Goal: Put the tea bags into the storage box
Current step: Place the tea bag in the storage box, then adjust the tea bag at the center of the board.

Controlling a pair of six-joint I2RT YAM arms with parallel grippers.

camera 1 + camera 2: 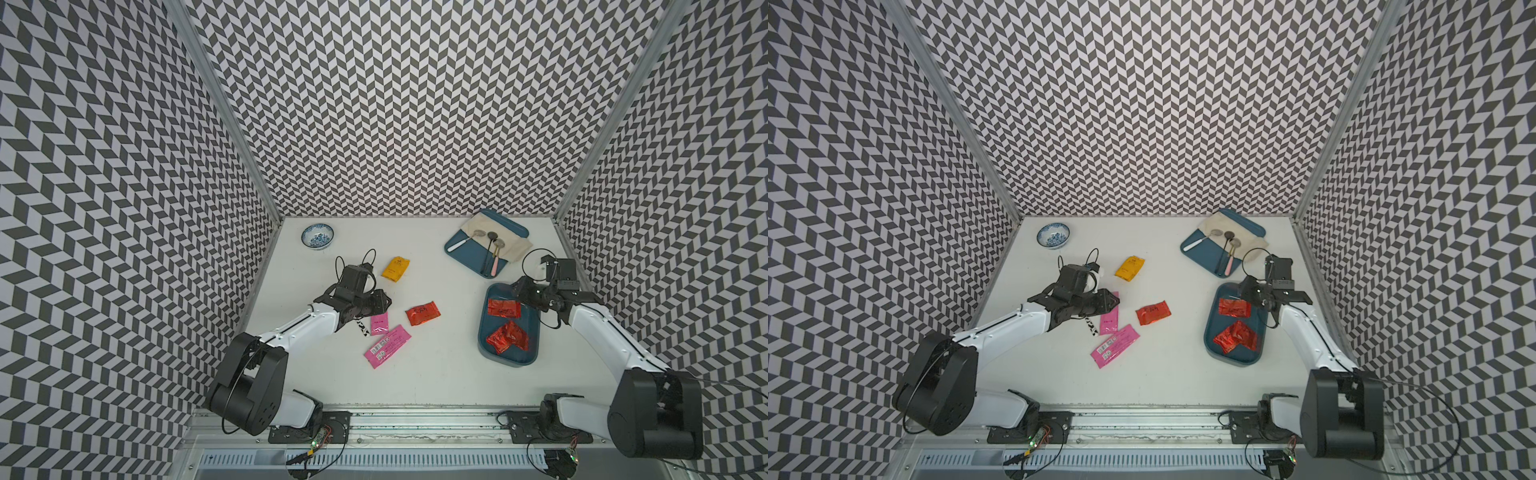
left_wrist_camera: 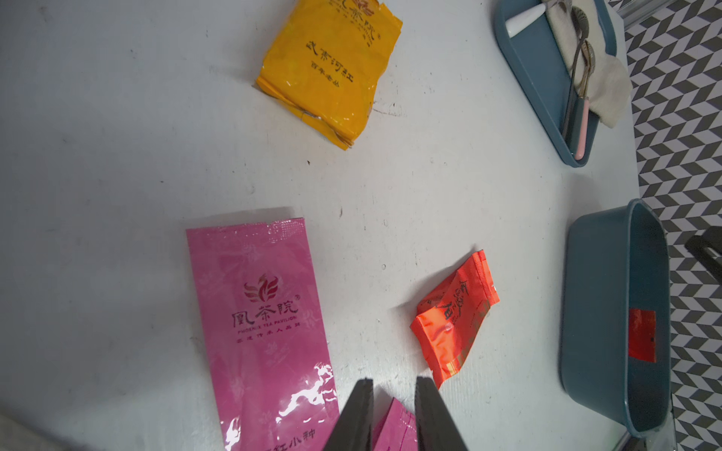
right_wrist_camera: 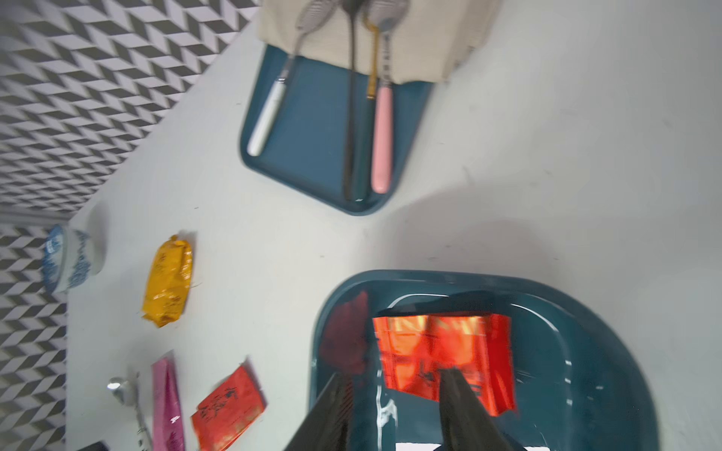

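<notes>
Box [image 1: 528, 316] at right holds red packets [image 1: 504, 307]; right tool [image 3: 392, 375] released over its far end. Left tool [image 2: 394, 380] straddles a pink sachet [image 2: 390, 427], grip unclear. Desk [image 1: 436, 374] centre, near edge open.

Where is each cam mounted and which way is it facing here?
Top views: stereo head high over the front edge, looking down toward the back wall; left arm and right arm show whole, down to left gripper and right gripper.
Left wrist: on the left arm, looking low across the table past its fingers toward the storage box.
Right wrist: on the right arm, looking down past its fingers into the storage box.
Shared: both wrist views show the yellow packet and the spoon tray.
</notes>
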